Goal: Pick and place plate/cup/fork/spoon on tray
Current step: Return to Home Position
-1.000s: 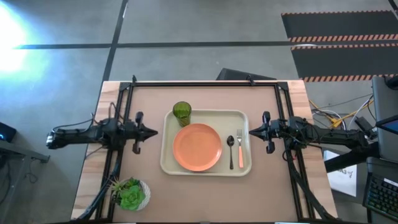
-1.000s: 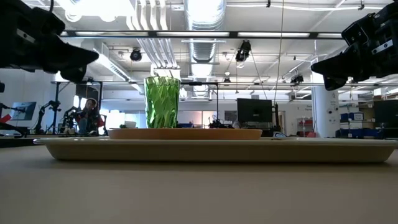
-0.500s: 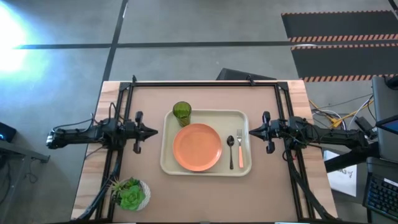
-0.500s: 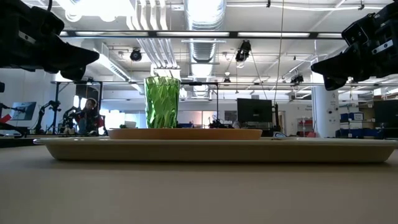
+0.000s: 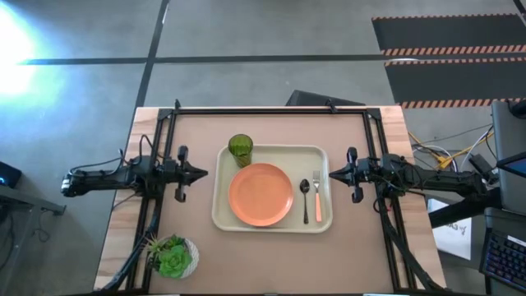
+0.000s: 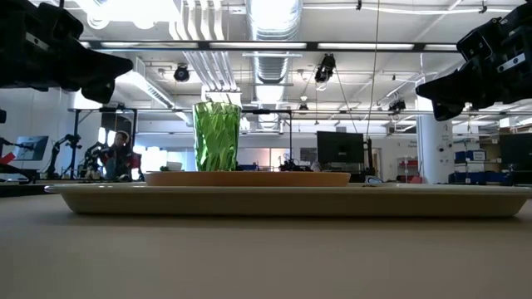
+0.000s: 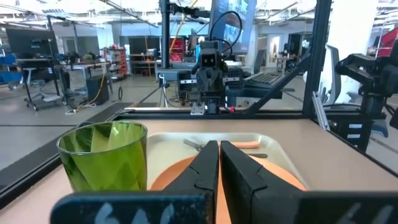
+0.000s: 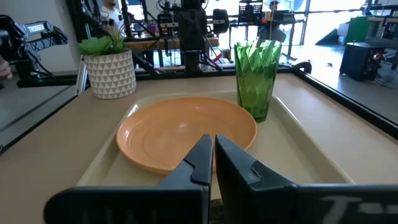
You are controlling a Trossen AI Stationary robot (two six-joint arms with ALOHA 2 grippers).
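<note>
Step in hand: by the look of it, the placing is finished; all four pieces sit on the tray [image 5: 273, 187], and neither arm is reaching for anything.
Tray: lies mid-bench, its long sides running toward the bench's left and right edges.
Plate [image 5: 260, 195]: flat in the middle of the tray, nearer its left side.
Cup [image 5: 240, 150]: upright at the tray's far left corner, just beside the plate; from overhead I cannot tell whether its base sits fully inside the rim.
Spoon [image 5: 305, 198] and fork [image 5: 317, 199]: side by side along the tray's right side, spoon nearer the plate, fork nearer the rim.
Left gripper [image 5: 201, 173]: hangs above the bench just off the tray's left edge, fingers pressed together, holding nothing.
Right gripper [image 5: 333, 173]: mirrors it off the tray's right edge, fingers likewise closed and empty.
Next move: I would judge nothing more is needed beyond keeping the arms clear; if the cup does overlap the rim, a nudge inward would settle it.
Hard to see: from bench height the rim hides the fork and spoon entirely, and only the plate's edge shows.
Bystander item: a plant in a white bowl [image 5: 173, 256] stands near the bench's near left corner, apart from the tray.
</note>
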